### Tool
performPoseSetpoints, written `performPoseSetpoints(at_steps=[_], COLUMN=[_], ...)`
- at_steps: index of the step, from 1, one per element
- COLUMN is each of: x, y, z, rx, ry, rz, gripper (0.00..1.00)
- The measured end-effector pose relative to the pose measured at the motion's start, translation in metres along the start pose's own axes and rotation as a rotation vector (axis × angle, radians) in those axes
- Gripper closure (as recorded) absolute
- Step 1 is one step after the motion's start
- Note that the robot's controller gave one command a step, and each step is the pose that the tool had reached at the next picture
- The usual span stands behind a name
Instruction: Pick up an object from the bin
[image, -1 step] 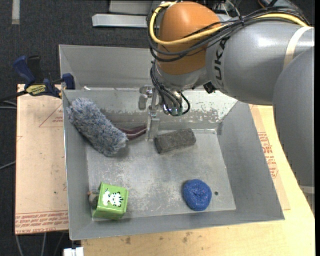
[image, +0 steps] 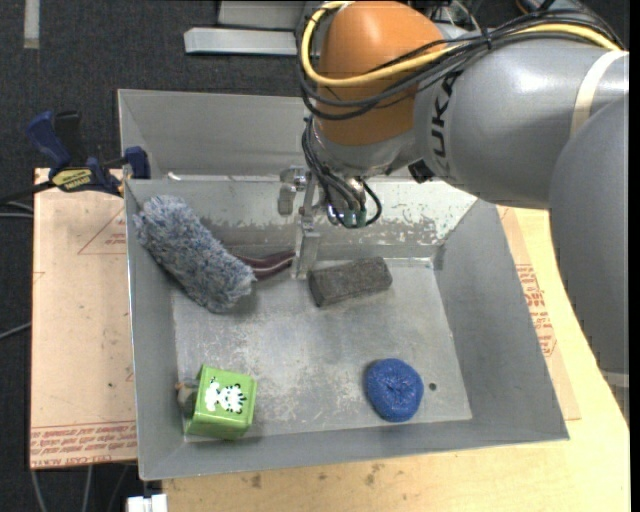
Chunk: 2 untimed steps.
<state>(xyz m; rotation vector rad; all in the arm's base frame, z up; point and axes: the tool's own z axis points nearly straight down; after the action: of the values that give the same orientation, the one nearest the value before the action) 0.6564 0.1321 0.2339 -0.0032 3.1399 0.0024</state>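
In the grey bin (image: 330, 362), a fluffy grey duster (image: 193, 254) lies left of the dark grey block (image: 348, 281). A green cube (image: 221, 401) and a blue scrub pad (image: 393, 389) sit in front of the block. My hand (image: 304, 262) hangs just beside the block's left end; I cannot tell whether it is open or closed.

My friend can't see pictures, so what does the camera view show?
The robot arm's tool hangs at the back of a grey bin, between a fuzzy grey duster and a dark grey block. Nearer the front lie a green cube and a blue lump.
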Motion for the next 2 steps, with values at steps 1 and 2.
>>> performPoseSetpoints(at_steps=[1,2], x=[0.019,0.013], y=[-0.052,-0.076], z=[0.051,0.086], rx=[-0.001,0.003], ry=[-0.003,0.0], rz=[-0.074,-0.043], gripper=[0.0,0.0])
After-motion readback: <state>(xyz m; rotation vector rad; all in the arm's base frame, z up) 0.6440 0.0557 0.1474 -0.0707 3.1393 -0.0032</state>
